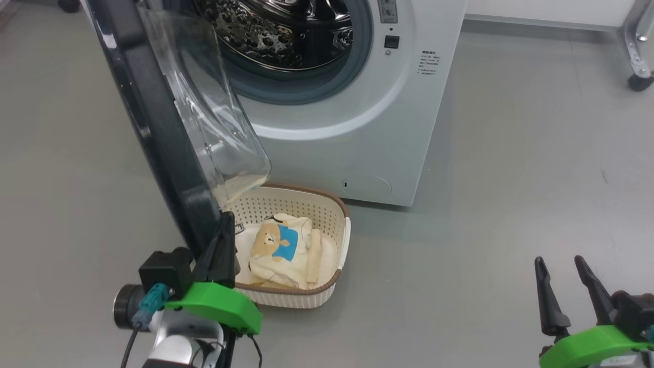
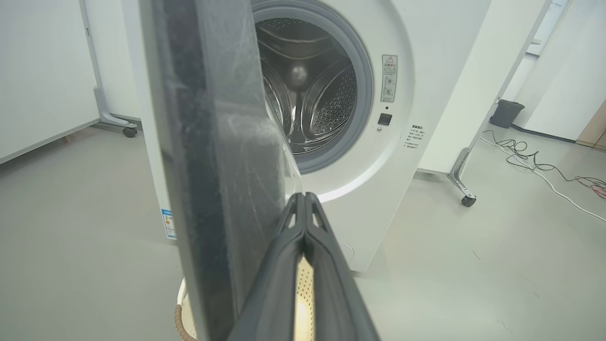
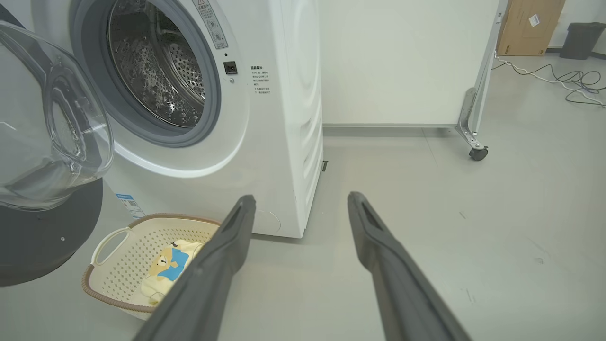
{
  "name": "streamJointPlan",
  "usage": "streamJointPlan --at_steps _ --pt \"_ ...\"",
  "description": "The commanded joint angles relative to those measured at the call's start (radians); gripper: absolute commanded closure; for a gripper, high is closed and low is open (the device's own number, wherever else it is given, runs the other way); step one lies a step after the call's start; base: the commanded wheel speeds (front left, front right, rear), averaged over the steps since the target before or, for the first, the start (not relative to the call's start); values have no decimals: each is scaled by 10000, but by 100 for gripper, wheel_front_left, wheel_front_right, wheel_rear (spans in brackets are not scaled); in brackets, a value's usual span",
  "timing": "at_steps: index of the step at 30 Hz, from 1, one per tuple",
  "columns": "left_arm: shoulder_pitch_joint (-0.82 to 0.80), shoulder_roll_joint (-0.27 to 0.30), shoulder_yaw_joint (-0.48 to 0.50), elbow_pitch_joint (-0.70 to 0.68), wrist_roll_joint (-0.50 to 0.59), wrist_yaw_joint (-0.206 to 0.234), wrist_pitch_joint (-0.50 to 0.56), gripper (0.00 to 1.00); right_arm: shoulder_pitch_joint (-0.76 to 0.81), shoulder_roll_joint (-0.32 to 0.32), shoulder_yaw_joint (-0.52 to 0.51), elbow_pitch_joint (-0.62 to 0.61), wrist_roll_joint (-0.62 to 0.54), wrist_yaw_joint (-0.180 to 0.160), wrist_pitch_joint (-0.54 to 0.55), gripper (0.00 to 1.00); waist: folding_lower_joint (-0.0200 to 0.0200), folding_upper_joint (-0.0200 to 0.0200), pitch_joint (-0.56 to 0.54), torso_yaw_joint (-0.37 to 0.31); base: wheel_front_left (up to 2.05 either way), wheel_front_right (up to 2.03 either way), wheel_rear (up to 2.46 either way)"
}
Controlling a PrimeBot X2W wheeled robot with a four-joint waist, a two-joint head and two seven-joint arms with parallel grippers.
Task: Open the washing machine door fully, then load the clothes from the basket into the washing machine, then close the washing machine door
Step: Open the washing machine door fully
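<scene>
The white washing machine (image 1: 368, 128) stands ahead with its steel drum (image 1: 276, 30) exposed. Its door (image 1: 153, 117), black-rimmed with a clear glass bowl (image 1: 214, 117), swings out toward me, edge-on in the left wrist view (image 2: 208, 156). My left gripper (image 1: 224, 240) is shut, its fingers (image 2: 305, 213) pressed together right beside the door's inner edge, nothing held. On the floor under the door sits the cream basket (image 1: 327, 214) holding the clothes (image 1: 286, 250), the bear-print garment on top (image 3: 168, 265). My right gripper (image 1: 562, 286) is open and empty at the lower right, well away from the basket (image 3: 118, 255).
Grey floor spreads wide to the right of the machine. A wheeled partition leg (image 3: 476, 137) stands behind the machine's right side, with loose cables (image 2: 535, 163) and a dark bin (image 2: 506, 113) beyond it. Another castor (image 2: 129, 131) stands at the left.
</scene>
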Motion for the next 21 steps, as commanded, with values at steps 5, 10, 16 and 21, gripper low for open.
streamJointPlan --at_steps 5,10,16,21 --pt "-232 237 399 -290 135 182 -99 100 -193 -152 183 -359 -48 2 67 0 0 0 23 393 0 0 0" --pt "-177 339 527 -275 106 296 -203 100 -225 -152 230 -306 18 2 89 0 0 0 4 578 0 0 0" --pt "-174 467 789 -181 70 502 -342 100 -248 -152 219 -333 41 2 92 0 0 0 69 633 0 0 0" --pt "-170 529 960 -206 33 654 -453 100 -269 -152 134 -324 23 2 81 0 0 0 194 811 0 0 0"
